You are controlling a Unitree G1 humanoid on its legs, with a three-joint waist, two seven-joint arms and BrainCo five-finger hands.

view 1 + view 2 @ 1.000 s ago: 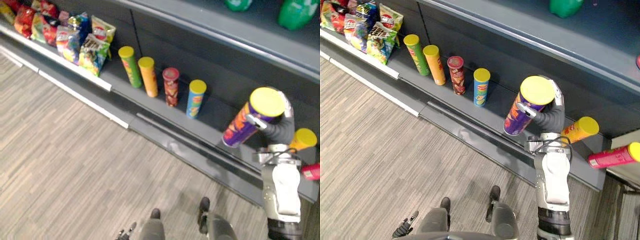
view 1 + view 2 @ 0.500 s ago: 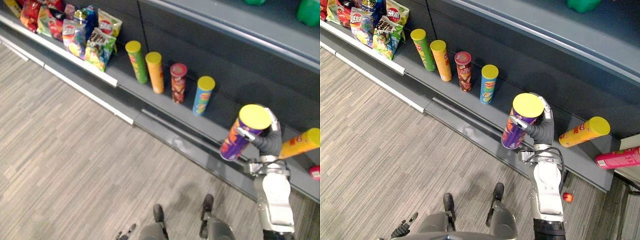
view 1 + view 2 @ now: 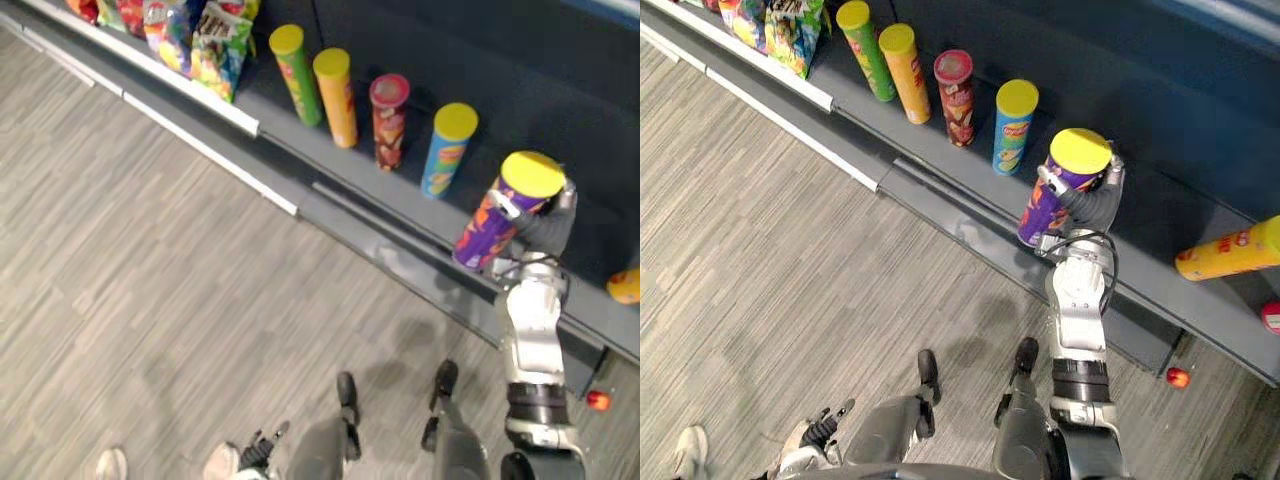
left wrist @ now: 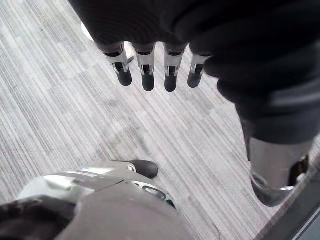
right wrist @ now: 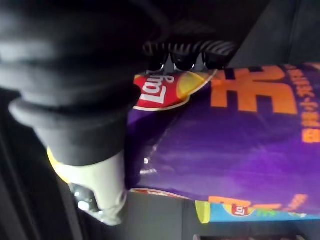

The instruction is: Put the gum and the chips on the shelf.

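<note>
A purple chips can with a yellow lid leans at the front of the dark lower shelf, just right of a blue can. My right hand is shut on the purple can from behind, and in the right wrist view its fingers and thumb wrap the purple can. The can's lower end is at the shelf's front edge; I cannot tell whether it rests there. My left hand hangs open over the floor, low on the left.
Green, orange and red cans stand in a row left of the blue one. Chip bags lie further left. An orange can stands on the shelf at right. A small red object sits on the floor. A person's shoes show at lower left.
The camera has shifted. My right hand has brought the purple can down and in towards the shelf, close beside the blue can.
</note>
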